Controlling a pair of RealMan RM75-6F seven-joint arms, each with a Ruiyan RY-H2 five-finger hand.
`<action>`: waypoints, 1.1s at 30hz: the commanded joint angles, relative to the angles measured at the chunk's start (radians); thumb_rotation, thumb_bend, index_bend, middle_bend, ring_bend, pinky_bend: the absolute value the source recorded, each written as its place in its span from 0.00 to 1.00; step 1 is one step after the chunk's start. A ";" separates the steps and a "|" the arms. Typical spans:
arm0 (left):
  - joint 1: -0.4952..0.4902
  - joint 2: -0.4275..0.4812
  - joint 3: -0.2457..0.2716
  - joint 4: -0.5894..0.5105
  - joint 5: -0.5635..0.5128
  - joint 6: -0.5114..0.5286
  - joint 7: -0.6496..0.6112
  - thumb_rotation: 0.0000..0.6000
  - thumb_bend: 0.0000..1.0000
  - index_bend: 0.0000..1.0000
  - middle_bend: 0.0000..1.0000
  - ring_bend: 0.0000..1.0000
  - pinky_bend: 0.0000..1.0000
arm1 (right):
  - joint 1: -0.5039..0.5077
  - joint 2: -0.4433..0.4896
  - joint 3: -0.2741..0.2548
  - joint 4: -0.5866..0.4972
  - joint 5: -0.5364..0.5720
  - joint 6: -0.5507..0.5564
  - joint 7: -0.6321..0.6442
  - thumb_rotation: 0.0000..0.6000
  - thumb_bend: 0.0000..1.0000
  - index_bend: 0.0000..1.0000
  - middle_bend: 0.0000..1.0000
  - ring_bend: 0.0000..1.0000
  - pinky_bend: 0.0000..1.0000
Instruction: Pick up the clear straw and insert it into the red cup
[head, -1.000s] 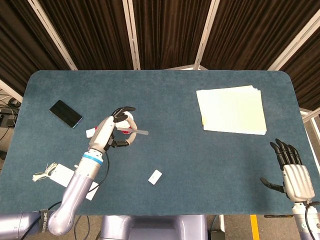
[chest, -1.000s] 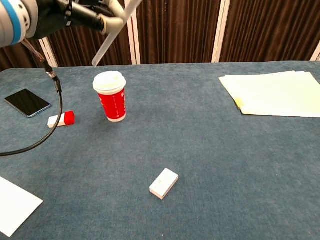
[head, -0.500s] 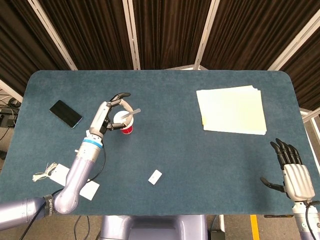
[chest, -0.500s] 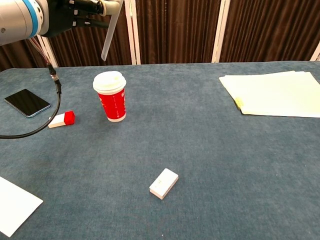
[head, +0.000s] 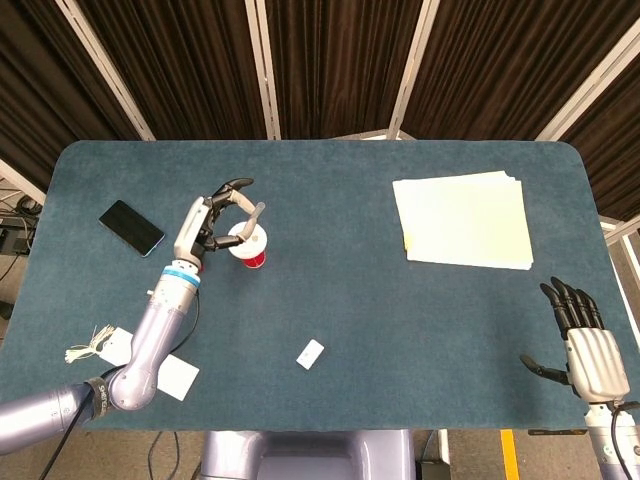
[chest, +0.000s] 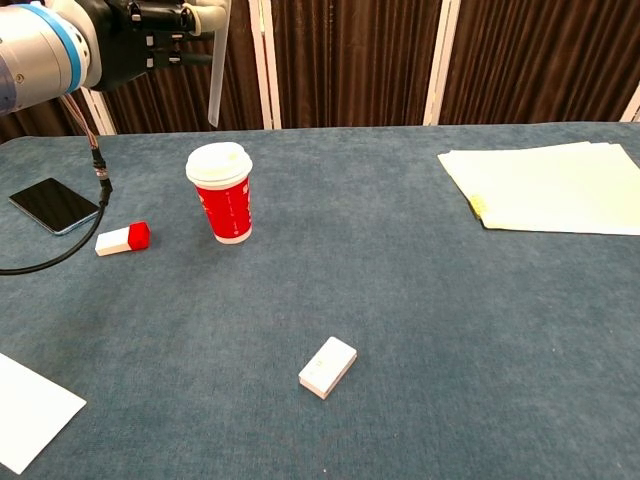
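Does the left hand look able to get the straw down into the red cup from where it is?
Probably yes: the left hand holds the straw nearly upright above the red cup, with nothing between them.

Red cup white-lidded; table teal.

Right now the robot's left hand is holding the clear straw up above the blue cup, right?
Almost. The cup is red with a white lid, not blue, as the chest view shows. The left hand does hold the clear straw up above it.
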 joint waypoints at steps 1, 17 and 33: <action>0.001 -0.004 -0.002 0.025 0.014 -0.010 -0.038 1.00 0.44 0.58 0.16 0.08 0.13 | 0.000 0.000 0.000 0.000 -0.001 0.001 0.001 1.00 0.13 0.00 0.00 0.00 0.00; -0.011 -0.025 0.016 0.095 0.004 -0.046 -0.115 1.00 0.44 0.58 0.17 0.08 0.13 | 0.000 0.001 0.000 -0.002 0.002 0.000 0.002 1.00 0.12 0.00 0.00 0.00 0.00; -0.043 -0.055 0.032 0.153 -0.009 -0.071 -0.124 1.00 0.44 0.58 0.17 0.08 0.13 | 0.001 0.005 0.000 -0.005 0.006 -0.004 0.009 1.00 0.13 0.00 0.00 0.00 0.00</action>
